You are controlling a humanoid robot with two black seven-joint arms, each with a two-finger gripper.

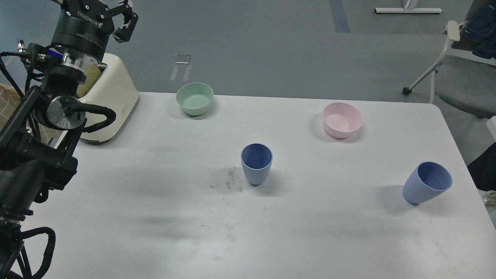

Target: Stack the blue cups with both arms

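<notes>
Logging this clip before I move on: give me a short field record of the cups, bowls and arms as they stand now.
centre cup: upright on the table, free
right cup: near the right edge, free, apart from the other
stacked: no
green bowl: far side, left of centre
pink bowl: far side, right
left tool: raised at top left, above the toaster, open, empty
right arm: not visible

Left gripper (pixel 116 9) cut by top edge; toaster (pixel 112 97) partly behind the arm
</notes>
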